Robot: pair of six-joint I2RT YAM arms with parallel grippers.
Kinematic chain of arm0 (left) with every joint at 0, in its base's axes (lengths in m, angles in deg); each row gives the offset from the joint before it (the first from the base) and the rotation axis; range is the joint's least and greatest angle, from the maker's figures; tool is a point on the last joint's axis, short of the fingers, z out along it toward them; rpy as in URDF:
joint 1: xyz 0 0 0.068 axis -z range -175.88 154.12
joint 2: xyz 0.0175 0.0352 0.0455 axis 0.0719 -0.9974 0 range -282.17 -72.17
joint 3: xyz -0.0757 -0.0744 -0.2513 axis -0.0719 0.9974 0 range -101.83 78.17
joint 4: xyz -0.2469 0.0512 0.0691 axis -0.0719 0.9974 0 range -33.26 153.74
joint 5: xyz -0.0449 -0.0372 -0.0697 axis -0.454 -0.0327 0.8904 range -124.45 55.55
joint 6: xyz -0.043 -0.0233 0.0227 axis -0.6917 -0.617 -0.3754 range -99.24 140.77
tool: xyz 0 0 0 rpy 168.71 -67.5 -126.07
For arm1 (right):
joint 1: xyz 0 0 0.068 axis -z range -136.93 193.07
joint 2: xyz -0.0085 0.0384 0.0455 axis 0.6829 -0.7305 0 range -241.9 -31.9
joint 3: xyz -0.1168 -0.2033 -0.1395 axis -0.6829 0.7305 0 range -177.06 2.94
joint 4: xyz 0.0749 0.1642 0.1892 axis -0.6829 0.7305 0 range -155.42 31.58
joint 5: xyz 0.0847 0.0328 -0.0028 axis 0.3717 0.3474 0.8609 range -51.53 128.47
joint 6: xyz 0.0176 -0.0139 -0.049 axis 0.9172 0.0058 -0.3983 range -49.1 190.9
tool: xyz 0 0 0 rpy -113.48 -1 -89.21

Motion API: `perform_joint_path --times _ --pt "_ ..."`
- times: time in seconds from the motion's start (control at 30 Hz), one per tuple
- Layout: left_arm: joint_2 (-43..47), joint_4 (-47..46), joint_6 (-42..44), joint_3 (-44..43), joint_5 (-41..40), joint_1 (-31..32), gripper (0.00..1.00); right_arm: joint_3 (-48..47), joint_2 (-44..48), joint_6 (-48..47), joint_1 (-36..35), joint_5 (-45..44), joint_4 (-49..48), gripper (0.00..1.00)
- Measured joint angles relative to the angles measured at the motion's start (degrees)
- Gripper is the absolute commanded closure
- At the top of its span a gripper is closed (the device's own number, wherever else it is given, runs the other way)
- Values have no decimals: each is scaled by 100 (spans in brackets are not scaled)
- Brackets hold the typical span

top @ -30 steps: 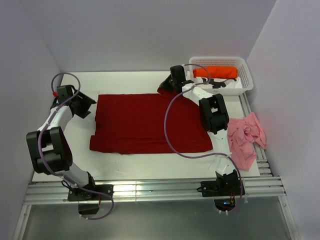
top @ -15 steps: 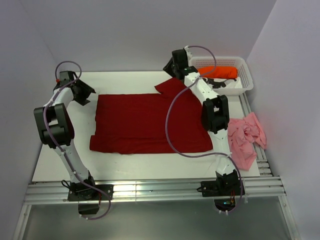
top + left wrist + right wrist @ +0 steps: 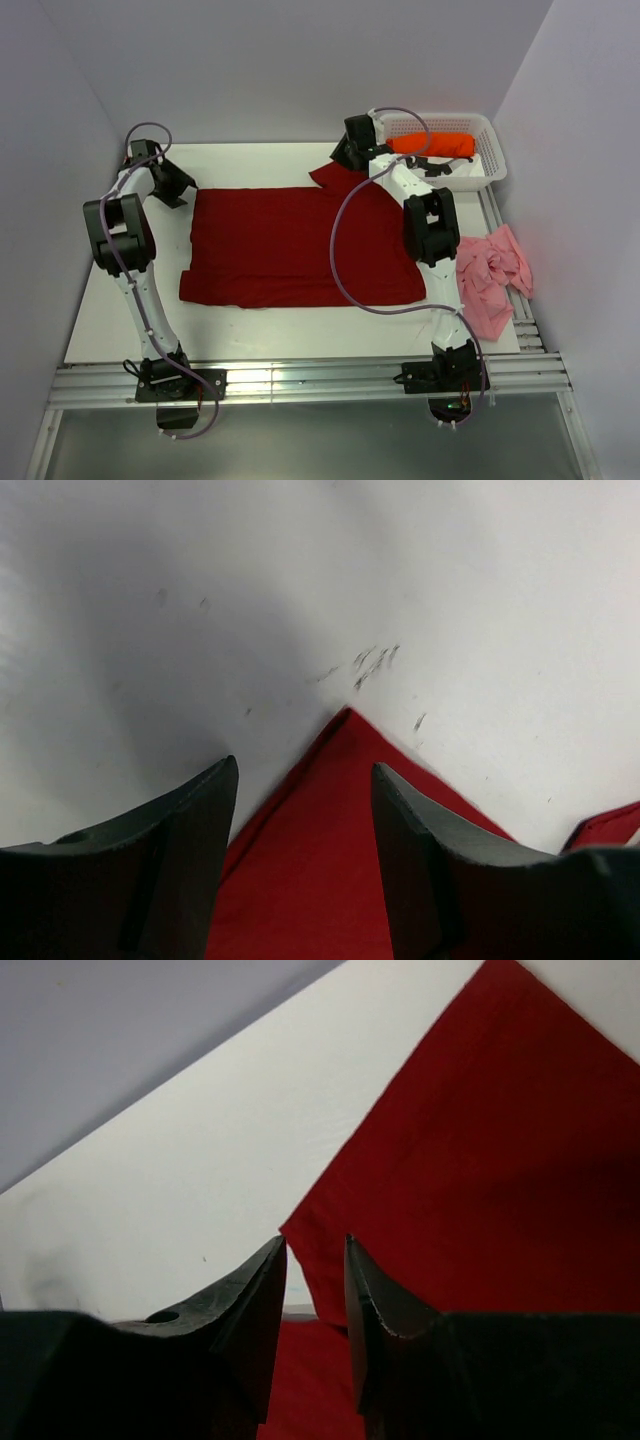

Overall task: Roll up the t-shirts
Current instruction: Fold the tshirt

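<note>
Left gripper [image 3: 303,770] hangs with its jaws well apart and nothing between them, just above the far-left corner of the dark red t-shirt [image 3: 290,245], probably lining up to pinch that corner. The right gripper [image 3: 314,1243] stands over the far-right sleeve [image 3: 335,175] with only a narrow gap between its jaws; the gap looks empty, with the cloth lying flat on the table [image 3: 260,325] beneath it. The shirt is spread across the middle of the table, likely flattened so that it can be rolled evenly. The orange t-shirt [image 3: 432,144] lies already rolled in the white basket [image 3: 490,165] at the far right, and the pale pink t-shirt [image 3: 490,275] sits crumpled at the right edge, waiting its turn. A second ago the right gripper sat lower on the sleeve, which was bunched under it; now the sleeve lies spread out and released. The left arm has come down toward the shirt's far-left corner.
</note>
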Motion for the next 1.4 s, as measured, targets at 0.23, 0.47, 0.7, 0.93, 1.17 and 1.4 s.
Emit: perform_joint_path --times 0.23,0.47,0.7,0.93,1.17,1.4 --pt "-155 -4 111 -254 11 195 39 758 258 66 0 76 -354 64" --pt "-293 50 243 -457 -315 380 51 903 313 101 2 188 -452 66" --pt "-520 131 345 -754 -809 577 90 1196 577 109 15 208 -623 67" --pt "-487 98 352 -719 -1147 660 100 1215 610 79 26 173 -656 65" --pt "190 -144 398 354 -1488 673 100 -490 -195 59 28 -101 260 56" --pt "511 -219 442 852 -1613 669 100 -1499 -822 -546 28 -219 885 9"
